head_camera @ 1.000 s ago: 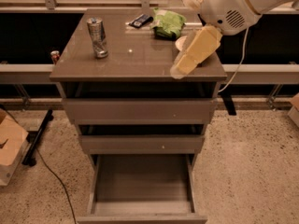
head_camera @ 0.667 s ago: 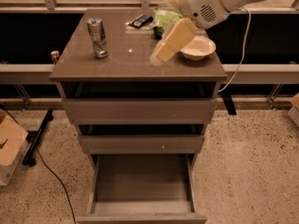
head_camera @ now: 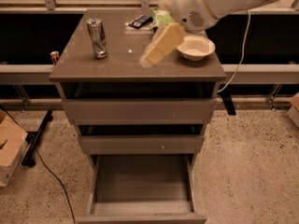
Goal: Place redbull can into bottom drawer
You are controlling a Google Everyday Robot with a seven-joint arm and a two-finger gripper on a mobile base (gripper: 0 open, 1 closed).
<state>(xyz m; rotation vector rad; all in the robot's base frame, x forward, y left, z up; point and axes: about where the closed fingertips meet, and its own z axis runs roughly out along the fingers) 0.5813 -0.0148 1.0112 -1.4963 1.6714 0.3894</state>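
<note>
**Hovering above the cabinet top, can not yet in my grasp**

Camera view: I am holding my gripper [head_camera: 152, 56] over the middle of the cabinet top [head_camera: 117, 66], just left of the white bowl [head_camera: 196, 47] and well right of the redbull can [head_camera: 96, 37]. It is spread wide open. The redbull can is standing upright on the left side, apart from everything else and untouched. The bottom drawer [head_camera: 140, 183] is lying pulled out below, its grey inside bare, while the two shallower drawers above it are sitting only a little way out.

As I judge it, the step in hand is the approach. To do it well I should be travelling left, level with the can's middle, squaring up to its slim body so it does not tip, and steering clear of the bowl's rim.
</note>
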